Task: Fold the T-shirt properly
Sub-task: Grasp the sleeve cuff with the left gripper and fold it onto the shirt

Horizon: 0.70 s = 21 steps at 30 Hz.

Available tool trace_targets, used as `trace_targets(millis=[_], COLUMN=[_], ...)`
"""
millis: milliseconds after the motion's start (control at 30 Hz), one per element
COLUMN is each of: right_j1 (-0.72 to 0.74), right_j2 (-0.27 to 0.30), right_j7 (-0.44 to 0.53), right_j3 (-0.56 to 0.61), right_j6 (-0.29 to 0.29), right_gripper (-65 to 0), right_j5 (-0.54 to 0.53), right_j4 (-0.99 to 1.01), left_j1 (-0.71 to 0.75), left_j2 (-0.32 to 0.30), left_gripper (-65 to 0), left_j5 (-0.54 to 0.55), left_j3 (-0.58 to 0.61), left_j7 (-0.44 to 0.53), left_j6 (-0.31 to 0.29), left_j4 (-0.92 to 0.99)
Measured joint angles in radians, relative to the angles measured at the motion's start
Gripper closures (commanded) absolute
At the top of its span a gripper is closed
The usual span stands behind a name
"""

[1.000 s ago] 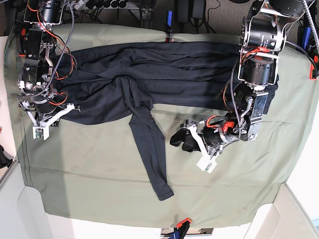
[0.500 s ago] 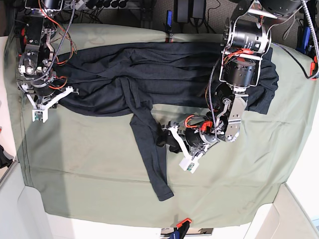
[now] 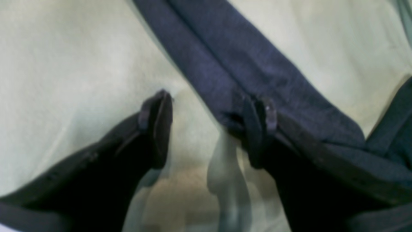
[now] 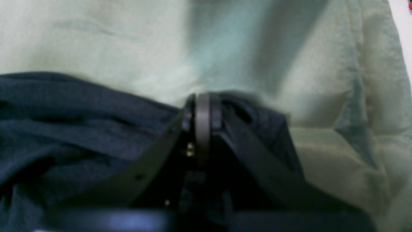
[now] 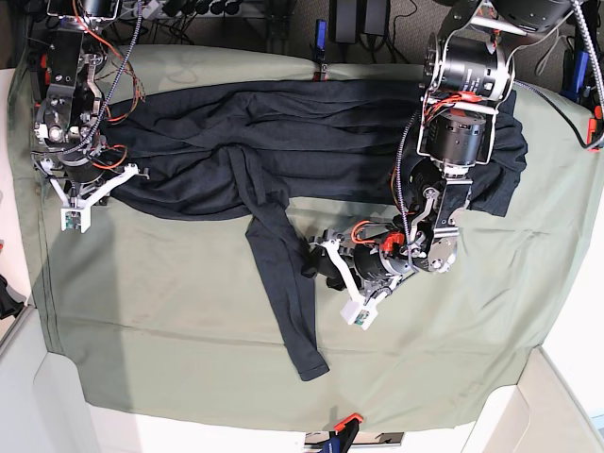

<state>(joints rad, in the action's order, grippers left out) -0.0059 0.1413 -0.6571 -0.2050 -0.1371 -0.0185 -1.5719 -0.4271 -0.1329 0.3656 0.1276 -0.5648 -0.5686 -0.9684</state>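
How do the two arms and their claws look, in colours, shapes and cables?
Both arms are built of black cylindrical motor housings with bare red, orange and black cables along the links. The left claw and the right claw have white brackets in the base view; the wrist views show dark, flat fingers with blunt tips. No sleeves or readable markings.

olive-green table cloth, wrinkled; black cables

- An olive-green cloth covers the desk, creased, draping over its edges;
- beyond the cloth's far edge, grey floor with dark cables and boxes;
- pale surfaces flank the cloth's near corners;
- an orange clip sits at its near edge.
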Motion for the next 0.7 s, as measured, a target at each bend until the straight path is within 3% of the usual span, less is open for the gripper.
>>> trace_targets(millis=[233,333,433,467,600,700], right_j1=[0.0,0.0,0.0,0.0,0.0,-0.002], right_j2=[0.0,0.0,0.0,0.0,0.0,0.0], right_j7=[-0.002,-0.002,-0.002,-0.002,-0.002,-0.003], right_j3=[0.0,0.0,0.0,0.0,0.0,0.0], right_j6=[0.0,0.0,0.0,0.0,0.0,-0.001], right_gripper=[0.0,0.0,0.0,0.0,0.0,0.0], right_j5=[-0.015,-0.018,-0.019,-0.019,-0.018,-0.018], right_j4=[0.0,0.0,0.0,0.0,0.0,-0.001], left_j1=[0.01,0.009,0.005,0.0,-0.016,0.017], left_j2=[0.036,0.036,0.037,0.038,0.01,-0.056], left_gripper=[-36.8,-22.4,-3.3,0.0,0.0,0.0], left_j5=[-0.002,-0.003,-0.009,-0.009,0.008,0.125], left_j3=[0.016,0.074,0.105,0.105,0.074,0.015], left_j7=[0.009,0.005,0.005,0.005,-0.031,-0.137], left_j6=[-0.016,-0.109,-0.11,-0.11,-0.114,-0.117], left_j4=[0.0,0.0,0.002,0.002,-0.032,-0.172])
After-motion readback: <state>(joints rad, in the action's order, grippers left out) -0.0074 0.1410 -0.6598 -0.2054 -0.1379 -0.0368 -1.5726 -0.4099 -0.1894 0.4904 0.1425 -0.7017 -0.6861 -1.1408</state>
